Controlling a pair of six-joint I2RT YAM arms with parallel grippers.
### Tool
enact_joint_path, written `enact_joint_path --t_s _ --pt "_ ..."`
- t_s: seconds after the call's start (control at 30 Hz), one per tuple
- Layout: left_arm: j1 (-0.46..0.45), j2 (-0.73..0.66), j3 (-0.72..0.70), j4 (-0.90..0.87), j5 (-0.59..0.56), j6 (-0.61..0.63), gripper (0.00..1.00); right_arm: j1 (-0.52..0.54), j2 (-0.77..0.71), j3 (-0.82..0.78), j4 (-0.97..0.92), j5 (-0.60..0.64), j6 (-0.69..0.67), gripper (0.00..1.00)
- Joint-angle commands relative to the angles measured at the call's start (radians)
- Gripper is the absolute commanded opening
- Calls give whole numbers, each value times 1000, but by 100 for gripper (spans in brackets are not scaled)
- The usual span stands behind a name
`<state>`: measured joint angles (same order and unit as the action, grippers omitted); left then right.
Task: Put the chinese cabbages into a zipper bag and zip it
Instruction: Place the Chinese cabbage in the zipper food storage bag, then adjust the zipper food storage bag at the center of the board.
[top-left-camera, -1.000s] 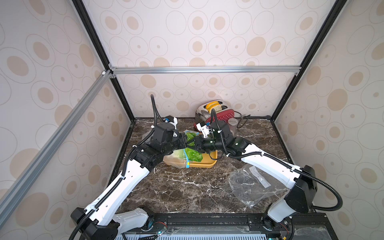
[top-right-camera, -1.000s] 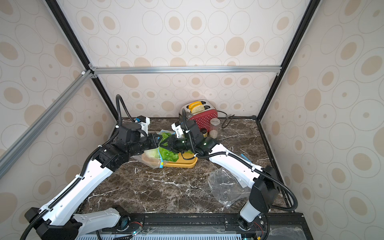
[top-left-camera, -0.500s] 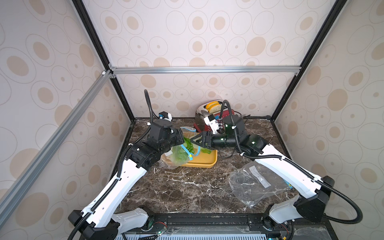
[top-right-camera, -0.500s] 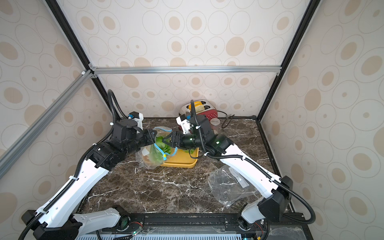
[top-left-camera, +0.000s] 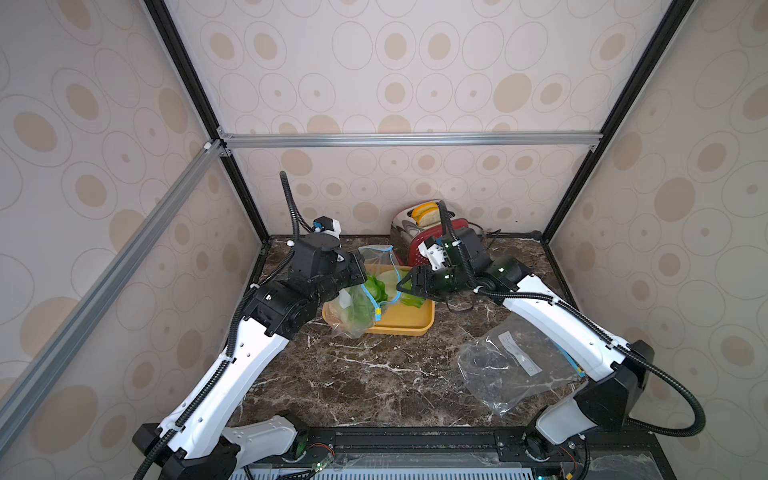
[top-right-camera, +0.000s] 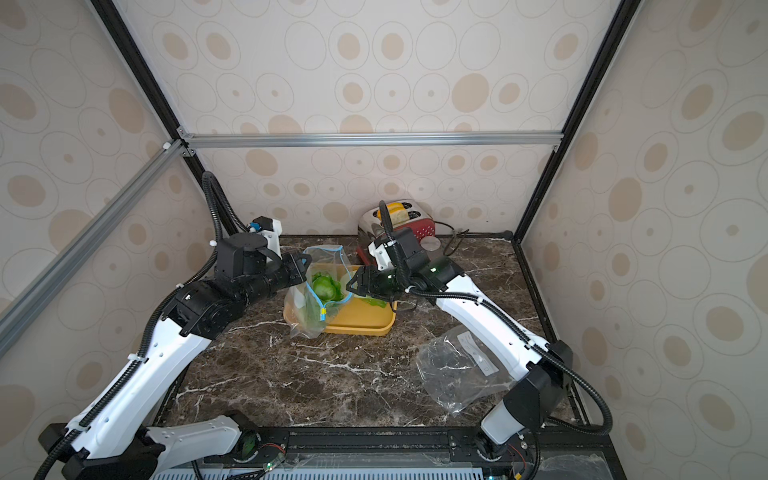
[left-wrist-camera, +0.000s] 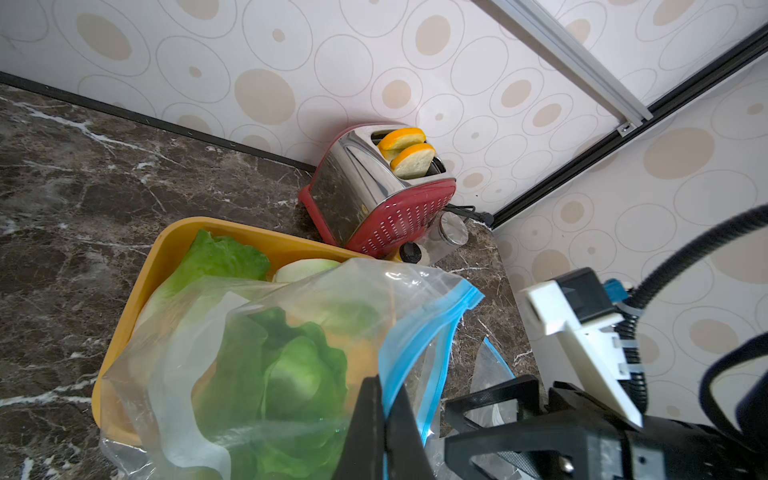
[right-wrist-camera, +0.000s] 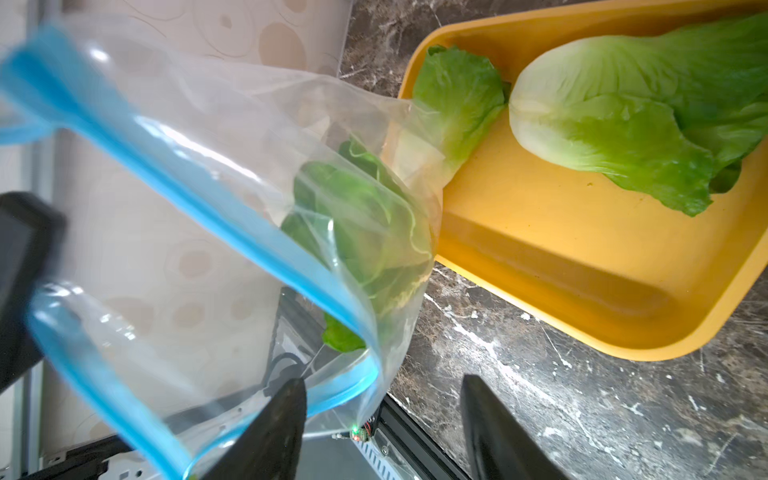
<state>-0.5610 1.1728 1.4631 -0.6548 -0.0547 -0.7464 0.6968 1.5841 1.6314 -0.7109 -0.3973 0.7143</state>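
The left gripper (top-left-camera: 360, 273) is closed on the blue rim of the zipper bag (top-left-camera: 353, 307) and holds the bag's mouth raised in both top views. The bag's lower part drapes over the left edge of the yellow tray (top-left-camera: 409, 326). The right gripper (top-left-camera: 405, 286) stands partly open and empty, just beside the bag's mouth. One chinese cabbage (top-right-camera: 324, 289) sits inside the bag. A second clear plastic bag (top-left-camera: 505, 370) lies on the marble table (top-left-camera: 353, 374) near the right arm, and a toaster (top-left-camera: 403, 228) stands at the back wall. In the left wrist view, the left gripper's fingers (left-wrist-camera: 365, 424) pinch the blue zipper strip, and the bagged cabbage shows through the film. In the right wrist view, the right gripper's jaws stand apart with nothing clamped between them. Two chinese cabbages (right-wrist-camera: 623, 124) lie in the tray, touching each other.
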Motion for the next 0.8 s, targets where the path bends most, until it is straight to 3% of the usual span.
enact_joint_path --t_s 0.0,0.23,0.33,0.5,0.6,0.77 --pt "5 -8 18 5 -9 -24 0 19 55 104 -110 103 -58 57" --pt "5 -2 -10 4 -18 -36 0 107 216 341 -272 412 -175 51" --pt "6 -15 -30 13 -17 -51 0 117 254 378 -273 455 -204 45" --pt "5 -26 -35 32 -40 -50 0 159 345 583 -420 591 -274 31" --pt "4 -27 -37 -13 -57 -33 0 168 350 658 -463 591 -293 23" --pt "5 -41 -58 -56 -87 -13 0 163 274 634 -391 445 -275 14"
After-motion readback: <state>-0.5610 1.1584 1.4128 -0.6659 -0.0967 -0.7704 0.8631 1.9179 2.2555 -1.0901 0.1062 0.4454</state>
